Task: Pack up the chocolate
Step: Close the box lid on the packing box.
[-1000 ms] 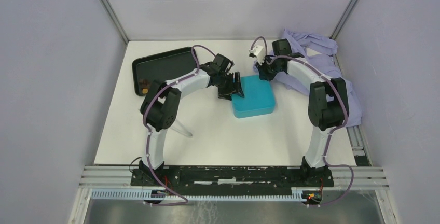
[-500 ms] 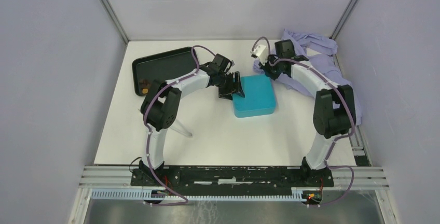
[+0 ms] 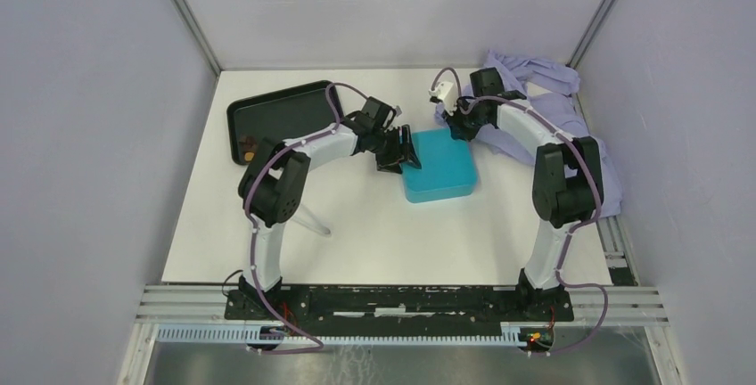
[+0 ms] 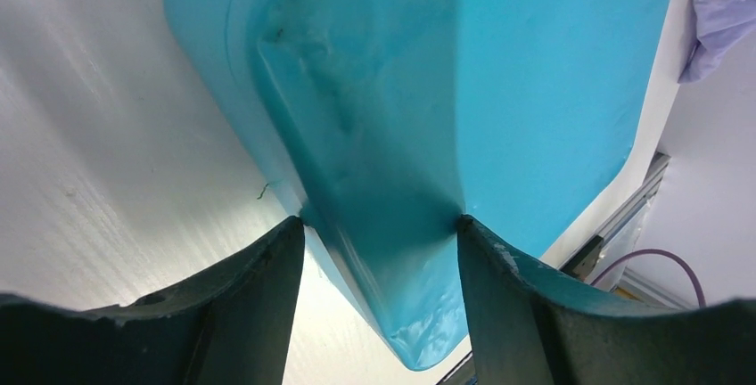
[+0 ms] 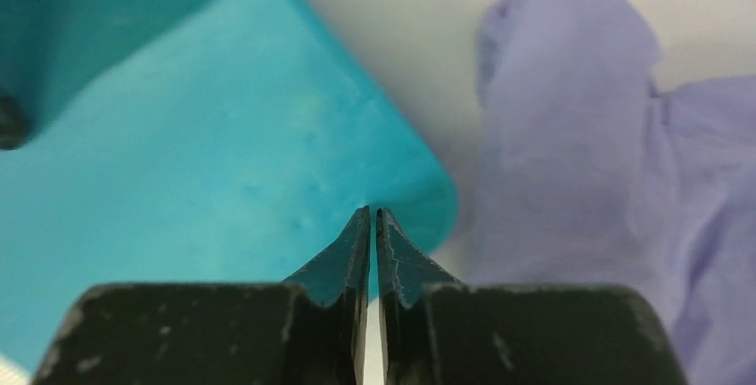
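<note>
Three views: one overhead, two at the wrists.
The whole table [image 3: 357,233] is taken from above and behind its near edge, looking down. Both wrist views are held very close on the teal box [image 4: 499,73], the lilac cloth [image 5: 579,135] also being caught from the right; the box is shared by all three.

The box [image 3: 437,165] is shown in plain teal (faintly mottled in the left wrist view). The counter [image 3: 357,233] is seen as white, the tray [image 3: 276,113] as black, the cloth [image 3: 557,91] as pale lilac. The chocolate [image 3: 249,143] is shown as brown. The left tool [image 4: 382,223] and right tool [image 5: 372,212] are coloured black, the arms [image 3: 330,143] white, their cables [image 3: 575,294] purple.
</note>
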